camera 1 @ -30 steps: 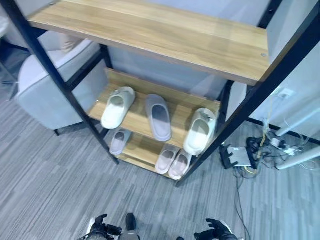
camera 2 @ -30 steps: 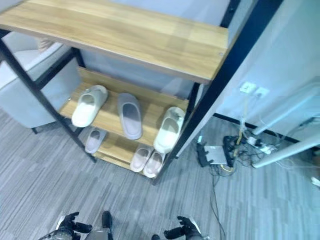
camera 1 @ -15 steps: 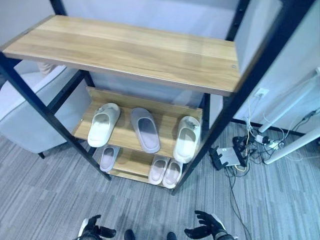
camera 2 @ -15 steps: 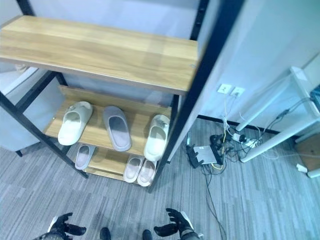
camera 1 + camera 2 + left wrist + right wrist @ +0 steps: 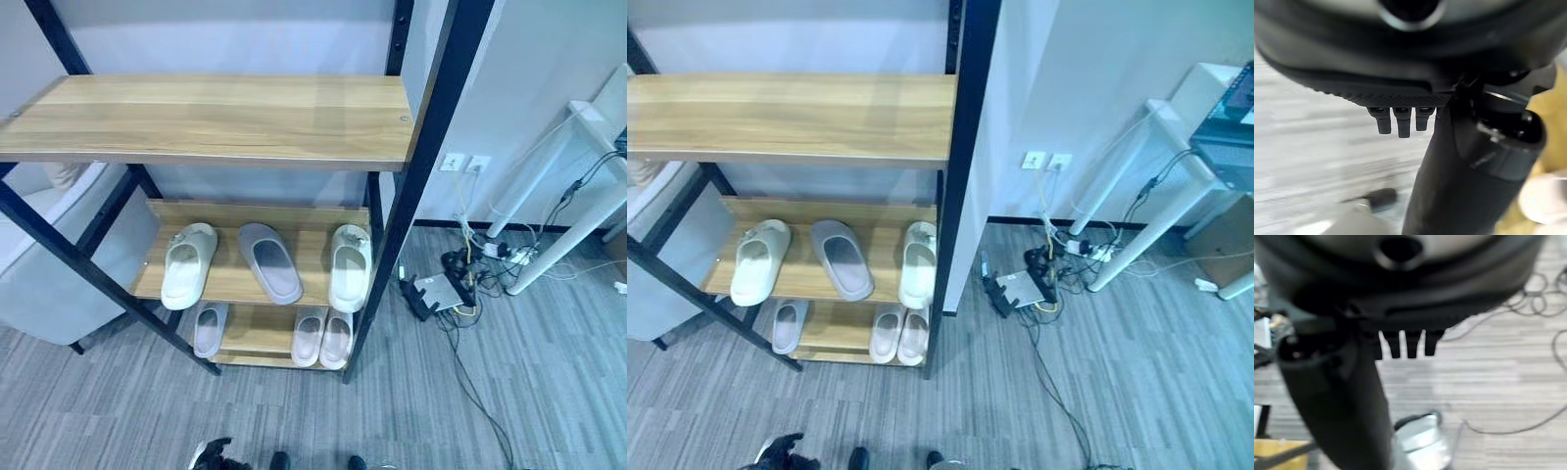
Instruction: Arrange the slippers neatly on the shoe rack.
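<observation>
The wood and black-frame shoe rack [image 5: 225, 117] stands ahead of me. Its middle shelf holds a cream slipper [image 5: 186, 266] at the left, a grey slipper [image 5: 270, 261] in the middle and a second cream slipper [image 5: 350, 267] at the right. On the bottom shelf lie a lone pale slipper [image 5: 208, 329] and a close pair of pale slippers [image 5: 323, 338]. My left hand [image 5: 217, 455] hangs low above the floor, well short of the rack. The left wrist view shows its fingers [image 5: 1399, 121] relaxed around nothing. My right hand [image 5: 1400, 298] is likewise open and empty over the floor.
A grey armchair [image 5: 39, 294] stands left of the rack. Right of it, cables and a power strip [image 5: 441, 289] litter the grey floor below white table legs [image 5: 549, 196]. A laptop [image 5: 1227, 113] sits on that table.
The camera has risen and swung, so the whole rack looks squarer and farther off. Both hands now sit lower in view, at or past the bottom edge. The slippers have not moved.
</observation>
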You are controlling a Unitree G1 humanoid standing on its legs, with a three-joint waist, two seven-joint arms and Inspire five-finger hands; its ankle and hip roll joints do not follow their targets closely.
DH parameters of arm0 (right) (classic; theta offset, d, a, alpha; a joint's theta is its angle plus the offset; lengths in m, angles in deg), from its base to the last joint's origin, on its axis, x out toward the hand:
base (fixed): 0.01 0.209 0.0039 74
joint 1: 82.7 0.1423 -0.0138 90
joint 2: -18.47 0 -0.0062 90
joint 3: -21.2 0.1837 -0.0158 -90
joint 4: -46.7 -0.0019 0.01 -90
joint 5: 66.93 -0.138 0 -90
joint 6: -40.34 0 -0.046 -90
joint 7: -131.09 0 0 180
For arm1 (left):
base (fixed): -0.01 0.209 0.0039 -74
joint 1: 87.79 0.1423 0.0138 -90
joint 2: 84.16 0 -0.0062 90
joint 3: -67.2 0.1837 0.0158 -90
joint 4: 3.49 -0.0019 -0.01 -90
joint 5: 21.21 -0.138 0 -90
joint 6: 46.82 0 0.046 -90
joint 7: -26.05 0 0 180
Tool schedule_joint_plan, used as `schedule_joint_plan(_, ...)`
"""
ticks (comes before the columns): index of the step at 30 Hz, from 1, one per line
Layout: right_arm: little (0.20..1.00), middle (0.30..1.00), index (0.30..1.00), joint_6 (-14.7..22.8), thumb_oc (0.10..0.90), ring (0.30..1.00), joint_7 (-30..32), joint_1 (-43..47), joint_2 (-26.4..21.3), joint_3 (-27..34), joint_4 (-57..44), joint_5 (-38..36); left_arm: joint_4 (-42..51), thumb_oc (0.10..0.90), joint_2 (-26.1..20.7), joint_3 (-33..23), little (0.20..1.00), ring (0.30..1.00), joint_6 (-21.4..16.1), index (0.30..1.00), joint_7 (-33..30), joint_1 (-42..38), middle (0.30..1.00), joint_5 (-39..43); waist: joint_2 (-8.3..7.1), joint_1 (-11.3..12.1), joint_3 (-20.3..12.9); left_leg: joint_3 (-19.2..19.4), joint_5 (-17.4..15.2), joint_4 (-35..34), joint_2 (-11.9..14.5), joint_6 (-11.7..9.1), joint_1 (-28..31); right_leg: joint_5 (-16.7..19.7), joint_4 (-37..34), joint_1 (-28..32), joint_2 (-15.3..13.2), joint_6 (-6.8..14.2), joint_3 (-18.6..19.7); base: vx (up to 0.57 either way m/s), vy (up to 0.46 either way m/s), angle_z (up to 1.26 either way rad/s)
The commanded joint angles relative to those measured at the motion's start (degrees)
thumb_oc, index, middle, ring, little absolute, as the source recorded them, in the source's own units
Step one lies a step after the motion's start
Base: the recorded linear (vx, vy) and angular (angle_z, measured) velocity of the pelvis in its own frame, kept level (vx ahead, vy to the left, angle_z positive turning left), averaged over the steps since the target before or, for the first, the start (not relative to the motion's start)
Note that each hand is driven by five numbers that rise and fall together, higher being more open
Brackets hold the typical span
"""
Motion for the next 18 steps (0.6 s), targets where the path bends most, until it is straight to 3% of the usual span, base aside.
schedule_joint_plan(1, 0.900, 0.900, 0.900, 0.44, 0.800, 0.900, 1.36, -0.15, -3.65, 1.49, -0.02, -1.10, 1.41, 0.800, 2.46, -0.42, 0.900, 0.900, -2.01, 0.900, -0.35, -1.86, 0.900, -0.69, -1.94, -0.21, 2.54, 10.54, -5.76, 9.93, -1.00, 3.84, -3.09, 5.41, -8.06, 3.43, -1.10, 1.90, -4.01, -0.02, 0.102, 0.87)
schedule_joint_plan(3, 0.900, 0.900, 0.900, 0.56, 0.800, 0.900, 1.05, 0.09, -3.90, 1.65, -0.06, -1.22, 0.39, 0.800, 2.47, -1.31, 0.900, 0.900, -1.68, 0.900, -0.19, -1.56, 0.900, -0.23, -2.27, -0.26, 2.45, 10.17, -5.64, 10.72, 0.23, 3.38, -3.51, 5.08, -7.74, 3.63, -2.01, 2.18, -4.90, 0.03, 0.130, 0.70)
schedule_joint_plan(5, 0.900, 0.900, 0.900, 0.19, 0.800, 0.900, 0.63, 0.26, -4.32, 1.42, 0.05, 0.49, -1.51, 0.800, 2.78, -4.42, 0.900, 0.900, -1.29, 0.900, -0.46, -0.15, 0.900, 2.31, -2.55, 0.28, 1.38, 8.90, -4.51, 7.07, 5.71, 2.38, -1.00, 3.07, -6.45, 3.74, -4.42, 2.97, -7.52, 0.13, 0.305, 0.48)
schedule_joint_plan(6, 0.900, 0.900, 0.900, -0.21, 0.800, 0.900, 0.47, 0.18, -4.49, 1.61, 0.08, 1.39, -1.75, 0.800, 2.78, -4.91, 0.900, 0.900, -1.10, 0.900, -1.30, 0.13, 0.900, 2.21, -2.51, 0.66, 1.01, 7.98, -1.35, 3.30, 10.15, 1.36, -0.54, 1.78, -5.27, 4.16, -5.64, 3.67, -9.26, 0.13, 0.276, 0.54)
schedule_joint_plan(8, 0.900, 0.900, 0.900, -0.21, 0.800, 0.900, 0.47, 0.18, -4.49, 1.61, 0.07, 1.40, -1.74, 0.800, 2.78, -4.91, 0.900, 0.900, -1.10, 0.900, -1.31, 0.14, 0.900, 2.20, -2.53, 0.58, 1.11, 7.91, -1.29, 3.17, 10.13, 1.33, -0.38, 1.70, -5.23, 4.30, -5.66, 3.66, -9.35, 0.09, 0.222, 0.74)
schedule_joint_plan(9, 0.900, 0.900, 0.900, -0.34, 0.800, 0.900, 0.69, 0.35, -4.54, 1.98, -0.06, 1.26, -1.79, 0.800, 1.99, -4.76, 0.900, 0.900, -1.09, 0.900, -2.39, 0.16, 0.900, 0.74, -2.98, 1.60, 1.29, 6.36, 3.04, 0.97, 14.43, -0.31, -2.84, 1.28, -5.29, 5.57, -7.43, 4.79, -10.59, 0.15, 0.399, 0.72)
schedule_joint_plan(10, 0.900, 0.900, 0.900, -0.19, 0.800, 0.900, 0.81, 0.50, -4.54, 2.02, -0.42, 1.22, -1.93, 0.800, 1.79, -4.74, 0.900, 0.900, -1.25, 0.900, -2.90, 0.13, 0.900, 0.46, -3.18, 1.98, 1.36, 5.65, 4.06, -0.03, 15.40, -0.98, -3.51, 1.26, -5.71, 6.28, -8.21, 5.29, -10.76, 0.20, 0.534, 0.81)
schedule_joint_plan(12, 0.900, 0.900, 0.900, 0.35, 0.800, 0.900, 0.34, 0.69, -4.25, 2.33, -1.45, 0.84, -2.40, 0.800, 1.25, -5.71, 0.900, 0.900, -1.41, 0.900, -3.37, 0.47, 0.900, -0.03, -3.36, 2.34, 0.76, 6.30, 3.57, -2.21, 16.02, -2.22, -2.89, 1.96, -7.94, 8.08, -9.91, 6.31, -11.28, 0.18, 0.437, 0.39)
schedule_joint_plan(14, 0.900, 0.900, 0.900, 1.27, 0.800, 0.900, -0.69, 0.81, -3.46, 4.39, -2.73, -2.25, -2.84, 0.800, -0.15, -6.66, 0.900, 0.900, -1.96, 0.900, -3.44, 0.55, 0.900, -0.04, -4.70, 2.70, 0.00, 5.35, 0.53, 0.39, 12.75, -3.28, -4.43, 6.84, -11.77, 8.44, -14.31, 8.22, -11.32, 0.23, 0.522, -0.11)
schedule_joint_plan(16, 0.900, 0.900, 0.900, 1.74, 0.800, 0.900, -1.42, 0.93, -2.98, 5.36, -3.48, -4.47, -2.80, 0.800, -1.01, -6.96, 0.900, 0.900, -2.16, 0.900, -3.77, 0.55, 0.900, -0.09, -5.47, 2.80, -0.22, 6.03, -0.83, 0.75, 11.85, -3.00, -4.38, 8.53, -13.41, 8.37, -15.61, 8.81, -11.17, 0.14, 0.402, -0.10)
schedule_joint_plan(17, 0.900, 0.900, 0.900, 2.25, 0.800, 0.900, -1.26, 2.03, -2.51, 6.10, -4.63, -6.58, -2.36, 0.800, -2.35, -7.27, 0.900, 0.900, -2.94, 0.900, -4.60, -0.07, 0.900, -0.45, -6.32, 2.98, -0.03, 7.79, -2.70, 1.97, 10.28, -2.32, -4.88, 13.65, -14.12, 6.09, -18.31, 9.88, -11.34, 0.08, 0.362, -0.02)
schedule_joint_plan(18, 0.900, 0.900, 0.900, 2.25, 0.800, 0.900, -1.25, 2.03, -2.48, 6.11, -4.63, -6.58, -2.38, 0.800, -2.37, -7.27, 0.900, 0.900, -2.95, 0.900, -4.60, -0.08, 0.900, -0.45, -6.40, 3.09, -0.11, 7.93, -2.79, 2.11, 10.23, -2.27, -4.99, 13.71, -14.17, 5.95, -18.38, 9.94, -11.19, 0.01, 0.340, -0.21)
